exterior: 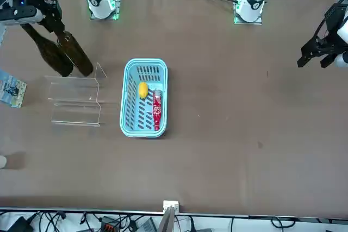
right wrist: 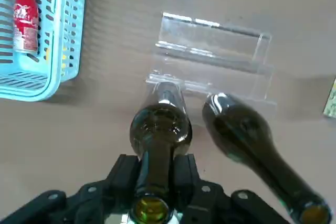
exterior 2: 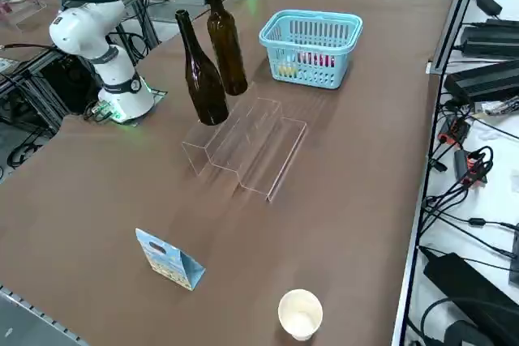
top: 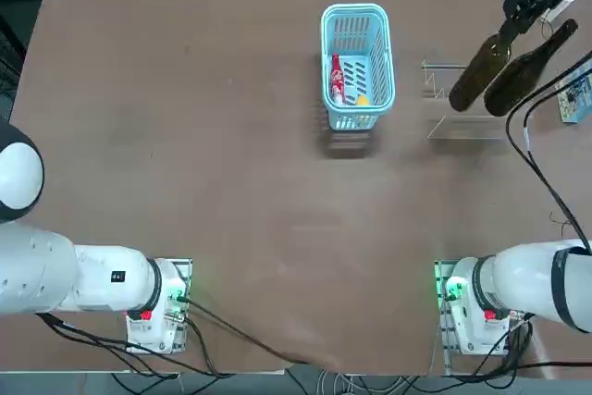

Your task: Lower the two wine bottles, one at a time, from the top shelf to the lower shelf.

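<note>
Two dark wine bottles stand close together at the top shelf [exterior 2: 197, 140] of the clear acrylic stand [top: 467, 125]. My right gripper [right wrist: 156, 174] is shut on the neck of the slimmer, browner bottle [exterior 2: 227, 50], high above the stand at the table's far right [top: 523, 8]. Whether that bottle's base rests on the shelf or hangs just above it I cannot tell. The wider, darker bottle [exterior 2: 203, 79] stands free right beside it [right wrist: 247, 135]. The lower shelf [exterior 2: 274, 151], on the side away from the robot, holds nothing.
A light blue basket [top: 356, 14] holding a red-labelled bottle [top: 337, 79] and a yellow item sits left of the stand. A small blue printed card [exterior 2: 170, 261] and a white paper cup [exterior 2: 300, 313] stand near the table's right edge.
</note>
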Controlling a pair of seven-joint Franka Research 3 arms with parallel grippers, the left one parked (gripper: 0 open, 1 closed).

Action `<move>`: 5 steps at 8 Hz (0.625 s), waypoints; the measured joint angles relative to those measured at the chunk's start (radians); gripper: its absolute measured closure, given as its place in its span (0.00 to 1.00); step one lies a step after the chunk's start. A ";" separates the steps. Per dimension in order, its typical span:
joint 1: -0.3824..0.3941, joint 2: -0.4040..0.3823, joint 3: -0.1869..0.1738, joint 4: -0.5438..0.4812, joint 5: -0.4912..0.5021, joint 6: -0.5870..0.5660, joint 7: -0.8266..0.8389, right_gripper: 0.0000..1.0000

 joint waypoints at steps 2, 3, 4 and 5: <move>-0.003 0.111 -0.002 0.133 0.000 -0.006 -0.041 0.61; -0.006 0.186 -0.003 0.221 -0.005 -0.014 -0.065 0.61; -0.009 0.265 -0.004 0.306 -0.015 -0.021 -0.092 0.61; -0.012 0.340 -0.008 0.376 -0.021 -0.022 -0.122 0.61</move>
